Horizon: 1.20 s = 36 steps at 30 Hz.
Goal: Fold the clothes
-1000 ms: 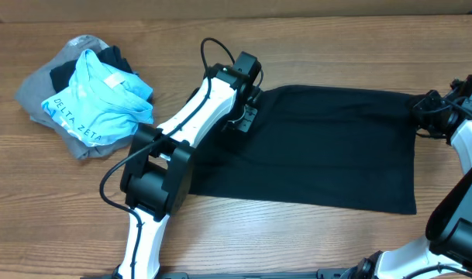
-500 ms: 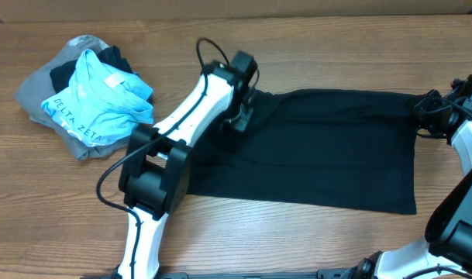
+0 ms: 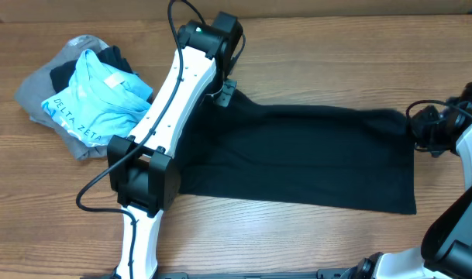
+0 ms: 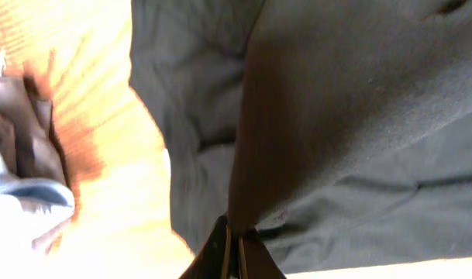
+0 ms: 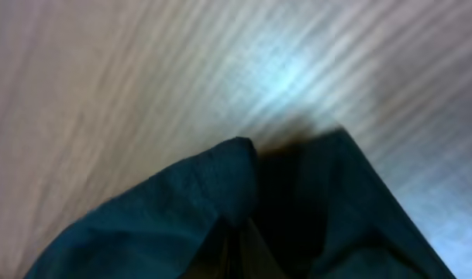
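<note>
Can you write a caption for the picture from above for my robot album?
Left pincer and right pincer each pinch a top corner of the black shirt on the wooden table.

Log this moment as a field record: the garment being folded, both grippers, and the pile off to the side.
garment: black shirt, mostly flat on the wooden table
left: left gripper shut on the black shirt's far left corner
right: right gripper shut on its far right corner
side pile: light blue DELTA ZETA shirt lying on a grey garment, left of the black shirt and apart from it
</note>
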Each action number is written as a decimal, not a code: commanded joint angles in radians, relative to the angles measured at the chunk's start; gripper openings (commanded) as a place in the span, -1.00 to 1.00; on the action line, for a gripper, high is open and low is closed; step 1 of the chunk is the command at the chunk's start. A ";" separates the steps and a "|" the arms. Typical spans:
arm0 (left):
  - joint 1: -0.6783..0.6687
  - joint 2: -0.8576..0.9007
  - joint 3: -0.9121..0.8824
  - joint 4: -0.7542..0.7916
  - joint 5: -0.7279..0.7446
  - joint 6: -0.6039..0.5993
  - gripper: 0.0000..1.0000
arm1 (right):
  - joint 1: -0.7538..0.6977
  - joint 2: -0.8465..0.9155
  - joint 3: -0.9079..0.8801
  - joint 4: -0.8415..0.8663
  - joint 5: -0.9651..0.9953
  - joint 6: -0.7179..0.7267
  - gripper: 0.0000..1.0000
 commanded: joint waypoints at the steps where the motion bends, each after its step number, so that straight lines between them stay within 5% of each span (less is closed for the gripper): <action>1: -0.005 -0.017 0.015 -0.054 -0.020 -0.035 -0.91 | -0.004 -0.021 0.013 -0.033 0.072 0.021 -0.90; 25: -0.034 -0.093 -0.326 -0.145 0.063 -0.093 -0.91 | -0.004 0.029 0.011 -0.241 0.240 0.035 -0.74; 27: -0.033 -0.114 -0.326 -0.145 0.064 -0.093 -0.59 | -0.004 0.029 0.011 -0.249 0.239 0.035 -0.36; 29: -0.029 -0.130 -0.326 -0.145 0.063 -0.092 0.24 | -0.004 0.028 0.012 -0.256 0.232 0.035 0.14; 30: -0.026 -0.136 -0.326 -0.145 0.063 -0.092 1.00 | -0.005 0.028 0.013 -0.256 0.232 0.035 0.23; 36: 0.002 -0.151 -0.325 -0.143 0.063 -0.078 1.00 | -0.064 0.028 0.025 -0.229 0.131 0.026 0.42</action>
